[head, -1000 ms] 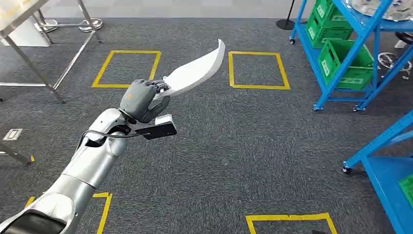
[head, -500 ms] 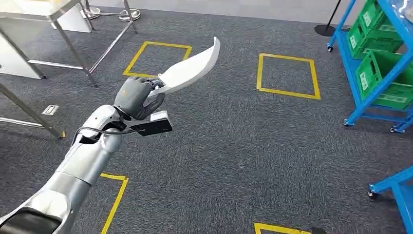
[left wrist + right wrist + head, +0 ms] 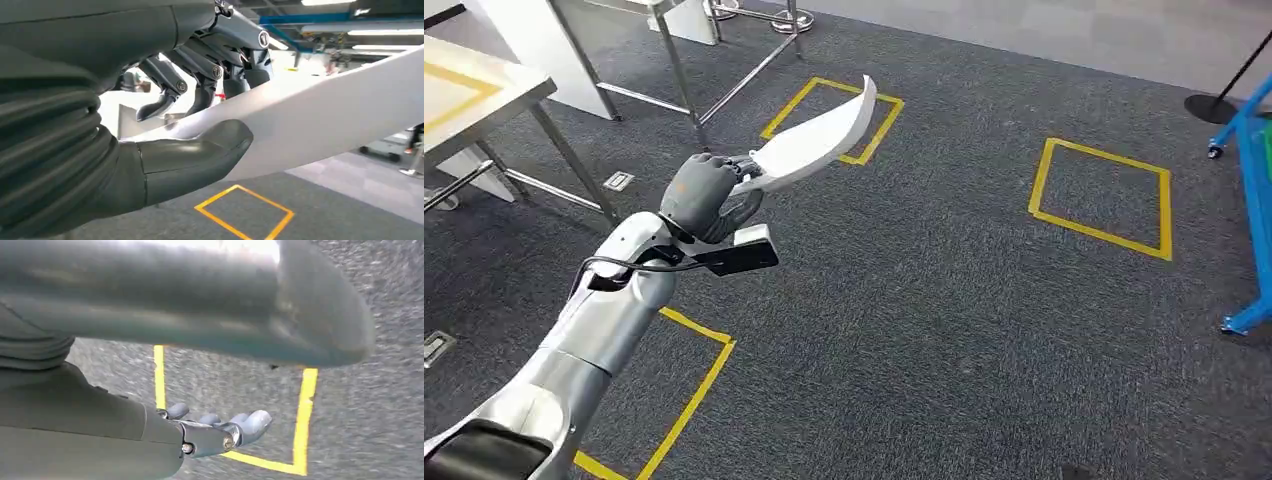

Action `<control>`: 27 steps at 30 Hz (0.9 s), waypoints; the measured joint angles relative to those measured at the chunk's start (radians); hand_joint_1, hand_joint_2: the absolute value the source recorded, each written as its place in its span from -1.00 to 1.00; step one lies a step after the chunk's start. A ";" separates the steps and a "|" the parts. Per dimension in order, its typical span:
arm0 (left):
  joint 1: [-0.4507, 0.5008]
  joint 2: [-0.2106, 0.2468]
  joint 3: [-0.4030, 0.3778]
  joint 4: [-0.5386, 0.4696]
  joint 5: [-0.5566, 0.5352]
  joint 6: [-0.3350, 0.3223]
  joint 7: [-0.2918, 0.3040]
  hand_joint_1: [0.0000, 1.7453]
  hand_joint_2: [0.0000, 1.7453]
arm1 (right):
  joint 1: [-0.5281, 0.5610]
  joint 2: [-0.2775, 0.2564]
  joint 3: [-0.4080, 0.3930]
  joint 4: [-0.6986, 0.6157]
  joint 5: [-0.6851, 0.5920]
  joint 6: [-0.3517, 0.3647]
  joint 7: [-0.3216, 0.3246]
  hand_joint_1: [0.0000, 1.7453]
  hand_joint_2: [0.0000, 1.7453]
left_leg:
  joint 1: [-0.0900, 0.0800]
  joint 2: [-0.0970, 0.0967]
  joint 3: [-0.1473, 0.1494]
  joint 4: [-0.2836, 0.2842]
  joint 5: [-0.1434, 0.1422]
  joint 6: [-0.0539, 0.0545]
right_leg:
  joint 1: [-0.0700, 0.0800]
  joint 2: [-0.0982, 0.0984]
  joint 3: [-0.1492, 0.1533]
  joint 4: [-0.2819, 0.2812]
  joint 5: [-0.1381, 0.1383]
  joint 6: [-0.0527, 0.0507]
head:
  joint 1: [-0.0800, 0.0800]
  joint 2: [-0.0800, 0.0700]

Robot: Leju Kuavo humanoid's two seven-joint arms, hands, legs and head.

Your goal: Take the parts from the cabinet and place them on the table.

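Your view: grey carpet [image 3: 944, 330] with yellow tape squares [image 3: 1102, 198]; steel table [image 3: 469, 95] at far left. White curved part [image 3: 812, 145] held up above carpet, tip pointing away. Left hand [image 3: 707, 196] grips part's near end, fingers [image 3: 200, 75] closed over it. Right hand [image 3: 220, 432] hangs above carpet, fingers extended, holding nothing.

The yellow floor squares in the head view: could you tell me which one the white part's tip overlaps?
The farthest square, by the metal table legs; the white part in the left hand crosses its corner.
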 joint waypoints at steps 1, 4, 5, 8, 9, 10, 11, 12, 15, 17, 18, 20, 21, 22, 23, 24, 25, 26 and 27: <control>0.000 -0.001 0.000 0.001 0.000 0.000 -0.001 1.00 1.00 | 0.000 -0.001 0.000 0.000 0.000 0.000 0.001 -1.00 -1.00 | 0.003 -0.007 -0.003 -0.005 0.006 -0.008 | 0.003 -0.015 -0.001 0.000 0.001 -0.006 | 0.002 0.000; 0.001 0.006 0.002 0.005 -0.002 -0.004 -0.001 1.00 1.00 | -0.004 -0.001 0.000 0.000 -0.001 0.000 0.003 -1.00 -1.00 | 0.008 -0.021 -0.013 -0.009 0.012 -0.028 | 0.000 -0.054 0.005 -0.012 0.011 -0.033 | 0.002 0.000; -0.002 0.005 0.002 0.005 -0.004 -0.007 -0.002 1.00 1.00 | -0.005 -0.002 0.000 0.000 -0.002 -0.003 0.003 -1.00 -1.00 | -0.001 0.041 -0.024 0.017 -0.009 -0.030 | 0.003 -0.059 0.007 -0.016 0.012 -0.039 | -0.005 0.000; -0.005 -0.013 0.000 0.011 -0.010 -0.009 -0.002 1.00 1.00 | 0.003 -0.002 0.000 0.000 -0.007 -0.006 0.004 -1.00 -1.00 | 0.003 0.110 -0.125 0.224 -0.108 -0.038 | 0.011 -0.106 0.008 -0.018 0.008 -0.050 | -0.011 0.000; -0.001 -0.020 -0.001 0.014 -0.011 -0.010 -0.002 1.00 1.00 | 0.004 -0.002 0.000 0.000 -0.011 -0.007 0.005 -1.00 -1.00 | 0.005 0.114 -0.149 0.275 -0.119 -0.039 | 0.011 -0.123 0.008 -0.017 0.007 -0.051 | -0.011 0.000; 0.002 -0.027 -0.002 0.016 -0.013 -0.011 -0.001 1.00 1.00 | 0.003 -0.002 0.000 0.000 -0.013 -0.008 0.006 -1.00 -1.00 | 0.006 0.115 -0.147 0.272 -0.107 -0.039 | 0.011 -0.134 0.009 -0.017 0.006 -0.051 | -0.011 0.000; 0.003 -0.032 -0.003 0.020 -0.016 -0.012 -0.001 1.00 1.00 | 0.002 -0.002 0.000 0.000 -0.015 -0.009 0.006 -1.00 -1.00 | 0.006 0.119 -0.121 0.225 -0.075 -0.038 | 0.011 -0.148 0.011 -0.017 0.004 -0.050 | -0.011 0.000; 0.002 -0.035 -0.003 0.021 -0.019 -0.012 -0.001 1.00 1.00 | 0.003 -0.002 0.000 0.000 -0.015 -0.010 0.006 -1.00 -1.00 | 0.005 0.128 -0.080 0.151 -0.037 -0.035 | 0.012 -0.159 0.014 -0.017 0.002 -0.048 | -0.011 0.000; -0.005 -0.054 -0.004 0.021 -0.019 -0.012 -0.001 1.00 1.00 | 0.004 0.000 0.000 0.000 -0.017 -0.013 0.013 -1.00 -1.00 | -0.018 0.214 0.013 -0.013 -0.005 -0.007 | 0.021 -0.193 0.025 -0.014 -0.010 -0.032 | -0.011 0.000; -0.008 -0.063 -0.004 0.025 -0.020 -0.016 -0.003 1.00 1.00 | 0.001 -0.001 0.000 0.000 -0.018 -0.018 0.023 -1.00 -1.00 | -0.017 0.182 0.008 -0.011 -0.004 0.003 | 0.021 -0.216 0.035 -0.020 -0.012 -0.022 | -0.008 0.000; -0.009 -0.065 -0.005 0.029 -0.022 -0.019 -0.003 1.00 1.00 | 0.001 0.000 -0.001 0.000 -0.018 -0.018 0.024 -1.00 -1.00 | -0.019 0.170 0.008 -0.012 -0.004 0.007 | 0.021 -0.228 0.040 -0.024 -0.013 -0.017 | -0.009 0.000; -0.018 -0.081 -0.005 0.035 -0.025 -0.019 0.003 1.00 1.00 | -0.003 -0.001 -0.001 0.000 -0.016 -0.018 0.024 -1.00 -1.00 | -0.005 0.143 0.020 -0.028 0.004 0.022 | 0.013 -0.172 0.038 -0.004 -0.032 -0.004 | -0.007 0.000; -0.024 -0.094 -0.006 0.039 -0.026 -0.018 0.010 1.00 1.00 | -0.002 -0.001 -0.001 0.000 -0.016 -0.018 0.025 -1.00 -1.00 | -0.002 0.133 0.019 -0.028 0.006 0.029 | 0.012 -0.125 0.010 0.053 -0.066 -0.002 | -0.004 0.000; -0.025 -0.104 -0.006 0.042 -0.028 -0.017 0.011 1.00 1.00 | 0.000 -0.002 -0.001 0.000 -0.016 -0.018 0.027 -1.00 -1.00 | -0.002 0.119 0.019 -0.028 0.006 0.030 | 0.012 -0.104 -0.027 0.127 -0.099 0.000 | 0.001 0.000; -0.023 -0.110 -0.006 0.043 -0.029 -0.017 0.011 1.00 1.00 | 0.001 -0.005 -0.001 0.000 -0.016 -0.019 0.029 -1.00 -1.00 | -0.002 0.104 0.019 -0.028 0.005 0.032 | 0.012 -0.096 -0.068 0.203 -0.128 0.003 | 0.002 0.000; -0.019 -0.114 -0.006 0.047 -0.030 -0.017 0.014 1.00 1.00 | 0.002 -0.006 -0.001 0.000 -0.016 -0.021 0.032 -1.00 -1.00 | -0.002 0.089 0.019 -0.026 0.005 0.032 | 0.013 -0.093 -0.105 0.264 -0.141 0.004 | 0.003 0.000; -0.014 -0.115 -0.007 0.048 -0.031 -0.017 0.016 1.00 1.00 | 0.001 -0.007 -0.001 0.000 -0.016 -0.021 0.034 -1.00 -1.00 | -0.002 0.076 0.019 -0.024 0.005 0.032 | 0.013 -0.092 -0.120 0.276 -0.127 0.005 | 0.003 0.000; -0.011 -0.115 -0.007 0.049 -0.031 -0.018 0.019 1.00 1.00 | 0.001 -0.007 -0.001 0.000 -0.016 -0.021 0.034 -1.00 -1.00 | -0.001 0.061 0.019 -0.023 0.004 0.031 | 0.012 -0.092 -0.110 0.238 -0.091 0.004 | 0.003 0.000; -0.010 -0.115 -0.007 0.049 -0.034 -0.018 0.021 1.00 1.00 | 0.001 -0.008 -0.001 0.000 -0.017 -0.021 0.034 -1.00 -1.00 | 0.001 0.046 0.019 -0.020 0.004 0.029 | 0.010 -0.089 -0.081 0.167 -0.045 0.004 | 0.004 0.000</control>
